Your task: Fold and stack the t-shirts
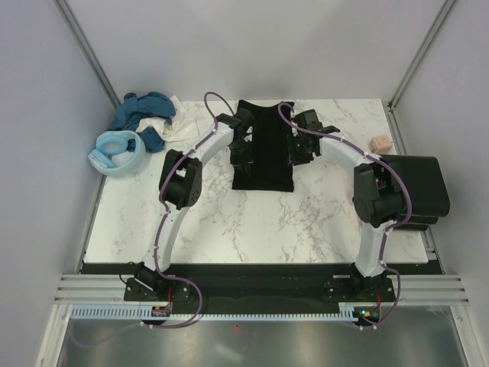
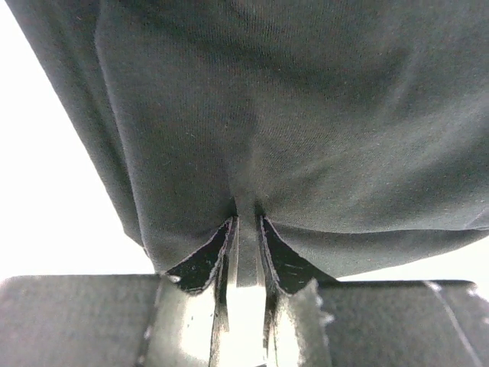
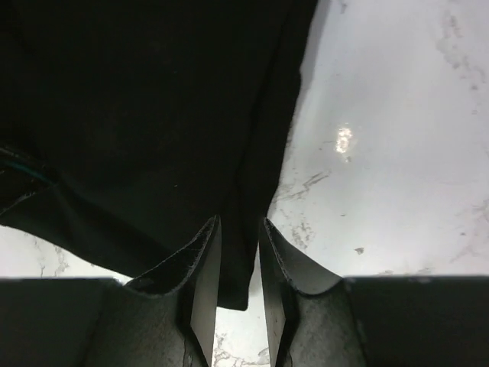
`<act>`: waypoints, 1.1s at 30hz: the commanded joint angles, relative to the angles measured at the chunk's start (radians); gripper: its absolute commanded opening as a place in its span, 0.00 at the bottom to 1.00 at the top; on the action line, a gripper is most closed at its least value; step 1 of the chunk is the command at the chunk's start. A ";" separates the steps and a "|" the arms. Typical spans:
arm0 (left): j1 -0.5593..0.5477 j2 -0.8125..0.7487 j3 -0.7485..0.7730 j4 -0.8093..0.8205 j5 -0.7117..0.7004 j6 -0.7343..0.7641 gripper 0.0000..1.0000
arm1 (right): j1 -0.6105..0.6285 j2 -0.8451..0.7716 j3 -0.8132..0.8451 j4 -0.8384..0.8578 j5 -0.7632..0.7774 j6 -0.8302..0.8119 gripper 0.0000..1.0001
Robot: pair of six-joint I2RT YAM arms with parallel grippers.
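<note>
The marble tabletop (image 1: 252,222) carries one black t-shirt (image 1: 263,168) near the middle of its far edge. It is already folded lengthwise into a narrow strip that runs from the far edge toward the centre. At the right edge sits a black stack (image 1: 420,183) that looks like finished folded shirts. A loose heap of teal-blue, white and light blue shirts (image 1: 145,118) waits in the far left corner.

The two arms flank the strip, one at each long side and about halfway along it. The left tool (image 2: 245,225) stands a slit apart, with light showing between its jaws and a pinched crease of cloth just at its tips, so it reads as released rather than clamped. The right tool (image 3: 238,225) stands wider, and its jaws hover above the shirt's doubled edge with nothing between them.

The step in hand appears to be letting go after the side folds. This shirt seems about halfway folded, and several others are not yet begun.

The next move probably calls for both tools to clear the cloth without dragging the folded edges open. They would then take one short end of the strip at its two corners and fold it over onto the other end, keeping both sides level so the package stays square before it goes to the stack.
</note>
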State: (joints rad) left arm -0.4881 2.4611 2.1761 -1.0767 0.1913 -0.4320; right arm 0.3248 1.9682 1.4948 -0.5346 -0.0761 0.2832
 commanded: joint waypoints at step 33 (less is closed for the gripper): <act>0.009 0.030 0.025 0.015 -0.007 0.056 0.22 | 0.016 0.077 -0.064 0.041 -0.186 -0.047 0.30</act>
State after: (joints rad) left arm -0.4824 2.4725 2.1963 -1.0721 0.1871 -0.4183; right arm 0.3321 2.0312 1.4403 -0.5163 -0.2081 0.2508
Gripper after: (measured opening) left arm 0.222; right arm 0.331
